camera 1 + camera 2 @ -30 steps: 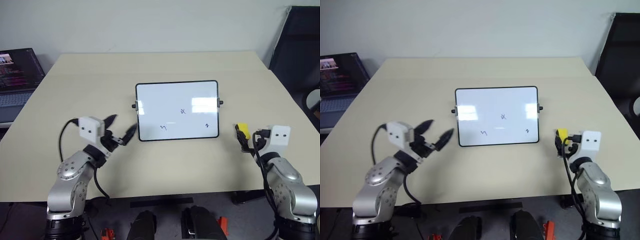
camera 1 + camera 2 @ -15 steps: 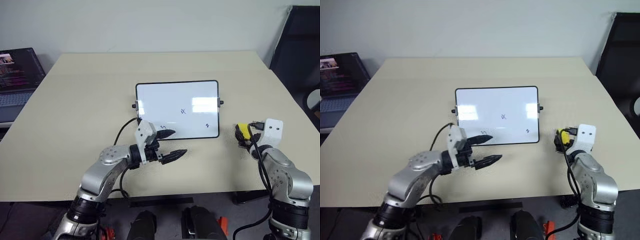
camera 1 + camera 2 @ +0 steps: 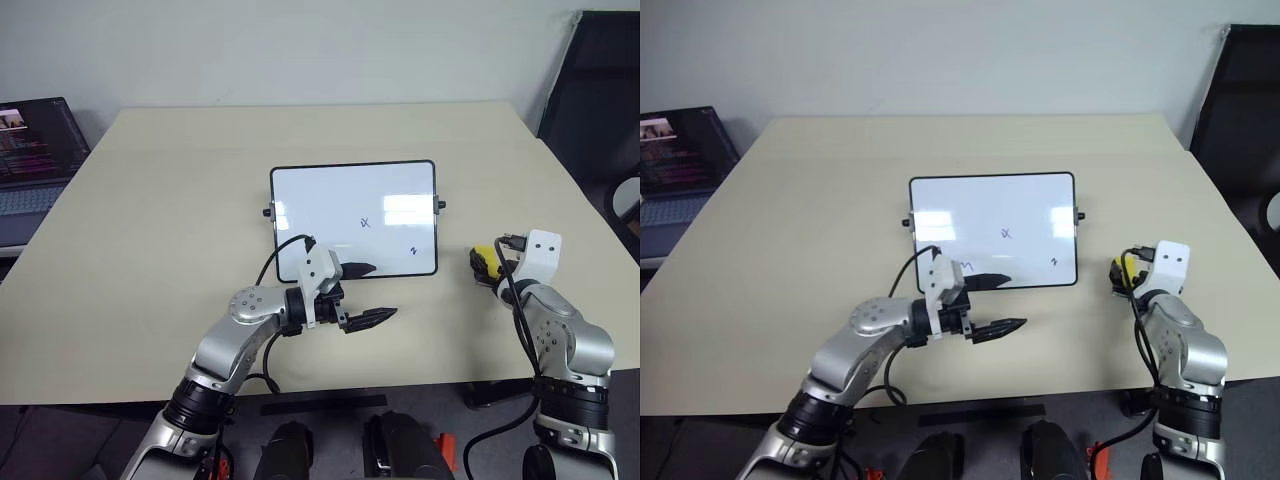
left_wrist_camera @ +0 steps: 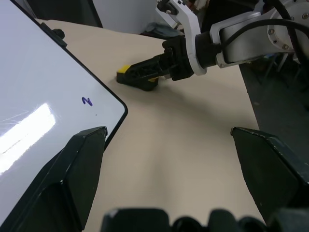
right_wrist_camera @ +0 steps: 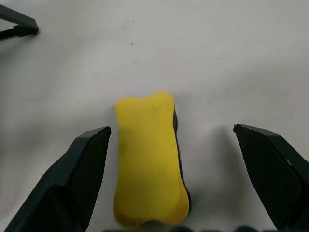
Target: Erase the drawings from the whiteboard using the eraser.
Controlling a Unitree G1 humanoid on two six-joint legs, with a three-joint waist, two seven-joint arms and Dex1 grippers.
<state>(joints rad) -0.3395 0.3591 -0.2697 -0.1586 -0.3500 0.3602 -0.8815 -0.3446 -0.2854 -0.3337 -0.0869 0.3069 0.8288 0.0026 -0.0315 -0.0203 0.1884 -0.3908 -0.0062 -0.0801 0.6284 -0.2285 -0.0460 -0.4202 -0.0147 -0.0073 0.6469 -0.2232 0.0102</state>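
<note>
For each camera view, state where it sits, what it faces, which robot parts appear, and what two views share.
Eye views: head, looking down at whiteboard; both arms.
Left wrist view: left gripper open, facing board corner, eraser, right gripper.
Right wrist view: its open fingers straddle the eraser.
Shared: both wrist views show the eraser.

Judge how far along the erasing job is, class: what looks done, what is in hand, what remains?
Done: nothing erased; the drawings still mark the whiteboard. In hand: the right gripper has its jaws open either side of the yellow eraser, which lies on the table, not yet gripped. The left gripper sits open at the board's near edge. Left: grasp, lift, wipe the marks.
</note>
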